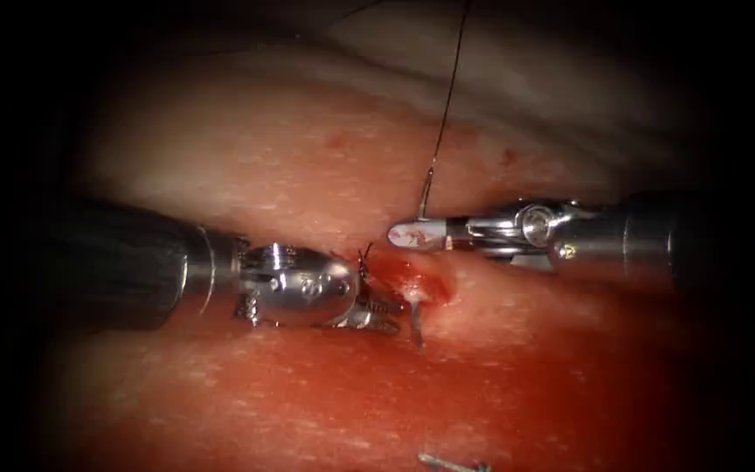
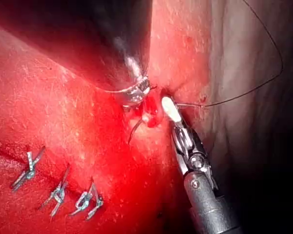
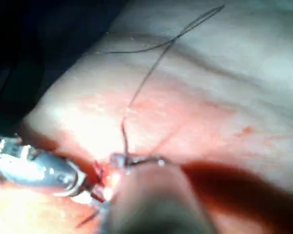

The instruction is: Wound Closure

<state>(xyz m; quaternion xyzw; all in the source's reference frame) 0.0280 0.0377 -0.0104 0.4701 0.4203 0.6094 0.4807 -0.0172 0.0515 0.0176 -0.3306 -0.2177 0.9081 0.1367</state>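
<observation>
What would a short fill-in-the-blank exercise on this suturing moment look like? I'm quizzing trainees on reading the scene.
1. The right arm's tool is shut on the ____, close to the end where the thread joins it.
2. The needle's tip sticks out of the ____ beside the left arm's tool.
3. In the left wrist view, ____ tied stitches lie in a row along the closed part of the cut.
Missing words: needle; tissue; three.
</observation>
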